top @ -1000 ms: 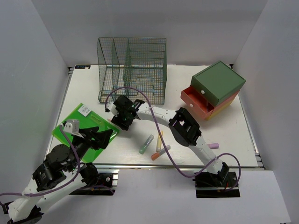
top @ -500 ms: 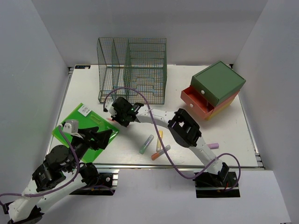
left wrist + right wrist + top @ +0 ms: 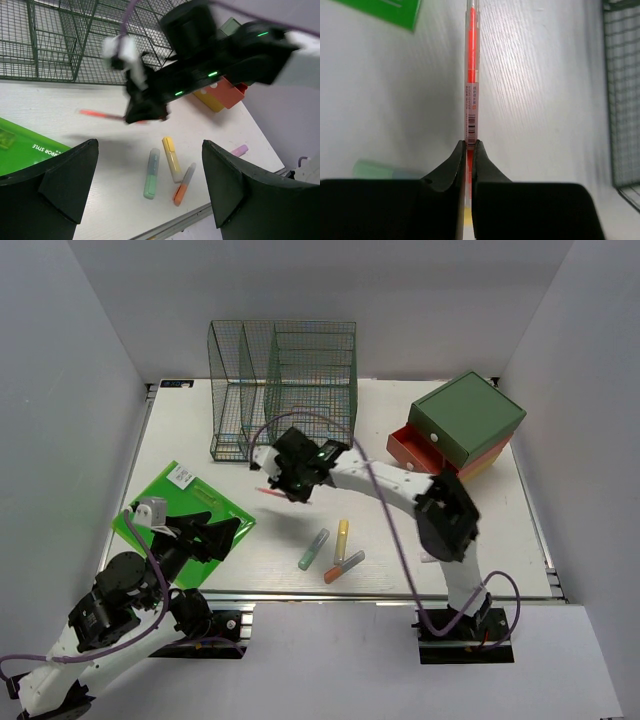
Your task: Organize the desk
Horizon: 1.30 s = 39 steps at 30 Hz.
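Note:
The desk (image 3: 510, 530) is a white tabletop. My right gripper (image 3: 289, 486) hangs above its middle, in front of the wire rack, shut on a thin red pen (image 3: 270, 492). In the right wrist view the pen (image 3: 471, 75) runs straight out from between the closed fingertips of the right gripper (image 3: 470, 145). The left wrist view shows that gripper (image 3: 145, 114) holding the pen (image 3: 100, 114) clear of the desk. My left gripper (image 3: 215, 535) stays open at the near left over a green notebook (image 3: 175, 502), with nothing between its fingers (image 3: 75, 172).
Green (image 3: 314, 549), yellow (image 3: 341, 539) and orange (image 3: 344, 566) highlighters lie near the front edge, a purple one (image 3: 240, 150) further right. A green wire-mesh rack (image 3: 285, 390) stands at the back. A green-topped drawer box (image 3: 465, 420) with an open red drawer sits back right.
The right gripper has shut on the red pen beside the notebook, lifted it and carried it right. Its elbow has swung right. The left arm has not moved.

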{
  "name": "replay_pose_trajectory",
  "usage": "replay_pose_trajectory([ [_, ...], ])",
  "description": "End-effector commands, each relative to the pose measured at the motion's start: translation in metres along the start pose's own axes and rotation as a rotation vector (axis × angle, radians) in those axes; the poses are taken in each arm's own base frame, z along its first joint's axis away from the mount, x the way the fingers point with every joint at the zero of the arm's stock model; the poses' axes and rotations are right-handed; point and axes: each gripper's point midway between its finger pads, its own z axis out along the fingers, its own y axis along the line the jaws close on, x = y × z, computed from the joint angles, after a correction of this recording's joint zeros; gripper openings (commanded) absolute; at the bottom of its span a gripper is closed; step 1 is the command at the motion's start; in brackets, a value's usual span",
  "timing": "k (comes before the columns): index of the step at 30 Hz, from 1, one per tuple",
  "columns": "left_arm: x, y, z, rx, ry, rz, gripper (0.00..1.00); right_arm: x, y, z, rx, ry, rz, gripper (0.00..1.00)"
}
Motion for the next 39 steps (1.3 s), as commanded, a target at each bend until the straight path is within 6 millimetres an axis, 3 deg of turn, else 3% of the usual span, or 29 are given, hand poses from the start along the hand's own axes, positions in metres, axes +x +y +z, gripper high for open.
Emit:
replay_pose_trajectory([
  [1,0.002,-0.004,0.000,0.026,0.004,0.001,0.94,-0.027,0.002,-0.091,-0.007,-0.147,-0.068,0.00],
  [3,0.002,-0.005,0.000,0.030,0.004,0.001,0.94,-0.001,0.000,-0.104,0.006,-0.125,-0.075,0.00],
  [4,0.003,-0.005,0.001,0.030,0.007,0.002,0.94,-0.004,0.002,-0.131,0.032,-0.172,-0.096,0.00],
  [5,0.004,-0.005,0.001,0.029,0.011,0.006,0.94,0.017,0.004,-0.133,0.037,-0.144,-0.096,0.00],
  [6,0.004,-0.005,0.001,0.030,0.013,0.005,0.94,0.021,-0.008,-0.158,0.103,-0.179,-0.101,0.00],
  [10,0.008,-0.006,0.004,0.025,0.029,0.016,0.94,0.054,-0.023,-0.203,0.241,-0.213,-0.099,0.00],
  [12,0.010,-0.006,0.006,0.023,0.040,0.023,0.94,0.080,-0.044,-0.225,0.375,-0.203,-0.056,0.00],
  [14,0.012,-0.006,0.007,0.019,0.049,0.030,0.94,0.090,-0.066,-0.241,0.504,-0.225,-0.021,0.00],
  [15,0.013,-0.006,0.008,0.019,0.054,0.032,0.94,0.110,-0.079,-0.253,0.603,-0.204,0.017,0.00],
  [17,0.014,-0.006,0.009,0.016,0.060,0.035,0.94,0.117,-0.094,-0.265,0.711,-0.231,0.047,0.00],
  [19,0.014,-0.006,0.009,0.012,0.061,0.035,0.94,0.141,-0.105,-0.271,0.800,-0.193,0.084,0.00],
  [22,0.016,-0.006,0.010,0.011,0.065,0.039,0.94,0.161,-0.119,-0.271,0.875,-0.163,0.125,0.00],
  [26,0.016,-0.006,0.010,0.012,0.066,0.039,0.94,0.176,-0.139,-0.269,0.912,-0.147,0.164,0.00],
  [31,0.015,-0.007,0.009,0.020,0.064,0.037,0.94,0.184,-0.161,-0.270,0.910,-0.119,0.153,0.00],
  [39,0.016,-0.010,0.010,0.033,0.071,0.043,0.94,0.191,-0.172,-0.256,0.821,-0.091,0.127,0.00],
])
